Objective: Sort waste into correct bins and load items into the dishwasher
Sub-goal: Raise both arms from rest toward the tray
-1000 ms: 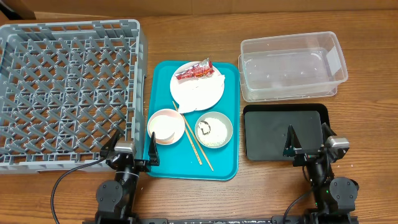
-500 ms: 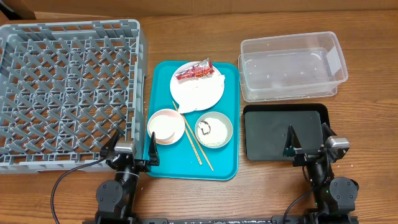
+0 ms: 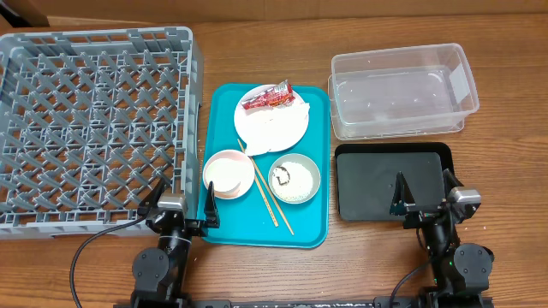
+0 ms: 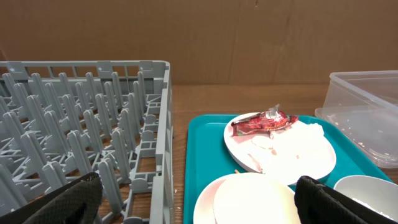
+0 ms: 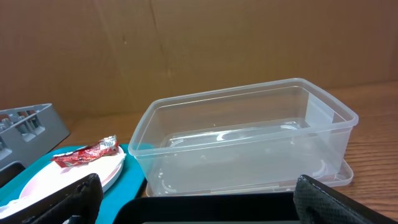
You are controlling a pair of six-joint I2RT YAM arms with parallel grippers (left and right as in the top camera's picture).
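Red wrapper (image 3: 267,97) lies on the white plate (image 3: 267,130) on the teal tray (image 3: 220,120).

Overhead straight down; wrist cams low, facing forward, both catching wrapper (image 4: 264,122).

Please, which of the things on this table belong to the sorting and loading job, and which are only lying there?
Job: red wrapper, napkin, rice in the grey bowl, plate, pink bowl, chopsticks, clear tub, black tray, dish rack.
Lying about: teal tray.
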